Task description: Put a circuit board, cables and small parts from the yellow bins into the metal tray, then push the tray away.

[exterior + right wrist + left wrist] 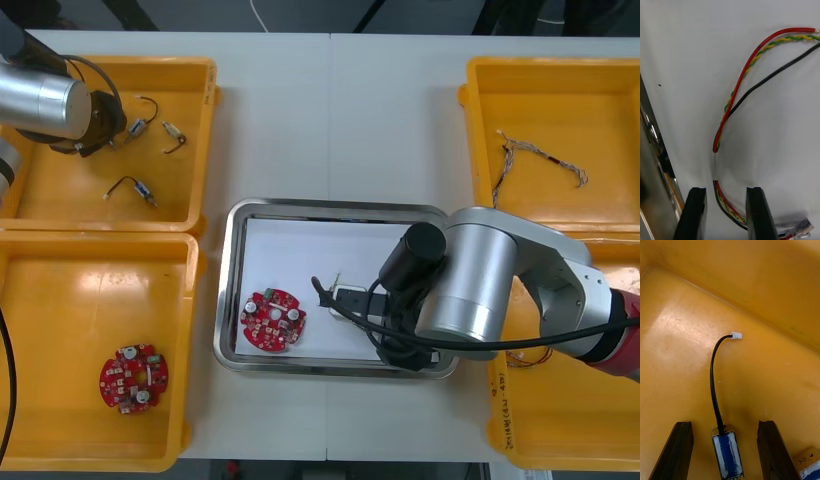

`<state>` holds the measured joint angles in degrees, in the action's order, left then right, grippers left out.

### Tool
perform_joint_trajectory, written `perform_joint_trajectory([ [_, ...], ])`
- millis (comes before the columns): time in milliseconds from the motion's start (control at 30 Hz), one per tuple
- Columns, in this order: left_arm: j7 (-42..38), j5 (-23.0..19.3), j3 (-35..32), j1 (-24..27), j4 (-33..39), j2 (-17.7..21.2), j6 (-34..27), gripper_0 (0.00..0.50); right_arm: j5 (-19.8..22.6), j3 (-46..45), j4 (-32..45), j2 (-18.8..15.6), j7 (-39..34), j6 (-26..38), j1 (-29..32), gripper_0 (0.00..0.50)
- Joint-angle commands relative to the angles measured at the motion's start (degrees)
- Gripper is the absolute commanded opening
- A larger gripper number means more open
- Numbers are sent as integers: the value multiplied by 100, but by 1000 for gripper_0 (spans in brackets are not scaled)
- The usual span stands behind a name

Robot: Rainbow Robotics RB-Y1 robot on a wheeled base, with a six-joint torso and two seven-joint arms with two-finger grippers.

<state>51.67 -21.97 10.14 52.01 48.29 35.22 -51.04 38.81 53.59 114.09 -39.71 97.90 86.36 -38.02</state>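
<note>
Right gripper (725, 191): fingers released, astride the red-yellow cable (738, 83) on the tray's (229, 290) white floor, near right corner.
Left gripper (725, 423): fingers released, astride a small metal part (727, 452) in the far left bin (140, 64).
Board (272, 320): tray's near left corner.

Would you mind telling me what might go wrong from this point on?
The right gripper stands open astride the cable in the tray; lifting could snag and drag it out. The left gripper, open, flanks a small part in a yellow bin; its black lead may catch on closing.
</note>
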Motion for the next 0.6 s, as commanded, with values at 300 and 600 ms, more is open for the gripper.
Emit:
perform_joint_trajectory([
  [300, 142, 26, 155, 283, -4, -32, -55, 0, -286, -77, 254, 104, 53, 214, 49, 448],
  [600, 669, -97, -197, 283, 374, 187, -688, 0, 320, -973, 517, 104, 53, 1111, -223, 449],
])
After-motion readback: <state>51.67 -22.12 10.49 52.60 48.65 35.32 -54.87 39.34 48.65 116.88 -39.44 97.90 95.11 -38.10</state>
